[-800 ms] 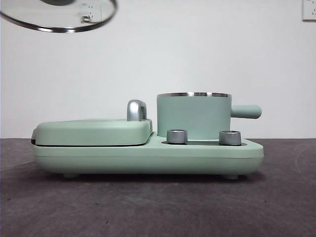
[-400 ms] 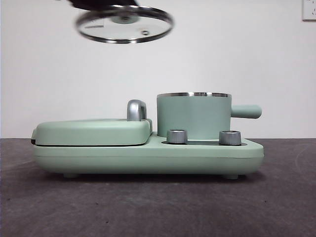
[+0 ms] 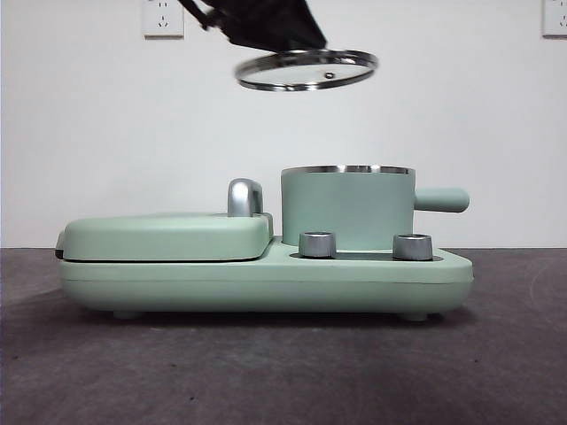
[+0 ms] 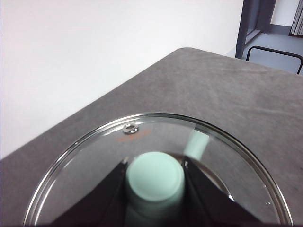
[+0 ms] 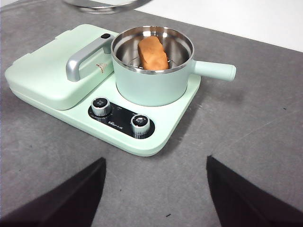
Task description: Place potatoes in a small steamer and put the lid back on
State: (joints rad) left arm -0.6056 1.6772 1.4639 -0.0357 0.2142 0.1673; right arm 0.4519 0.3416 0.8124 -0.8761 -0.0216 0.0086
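The small steamer, a mint-green pot with a steel rim and a stubby side handle, stands on the right of its green base. An orange-brown potato lies inside it on the steel rack. The clear glass lid hangs in the air, above and slightly left of the pot. My left gripper is shut on the lid's mint-green knob. The lid's edge also shows in the right wrist view. My right gripper waits open, back from the cooker, holding nothing.
The flat griddle with its steel handle fills the base's left half. Two steel dials sit on the front. The grey table has a rounded corner far to the right of the cooker.
The left gripper has carried the lid to the right and downward, from the upper left corner to a spot just left of above the pot. Nothing else has moved.
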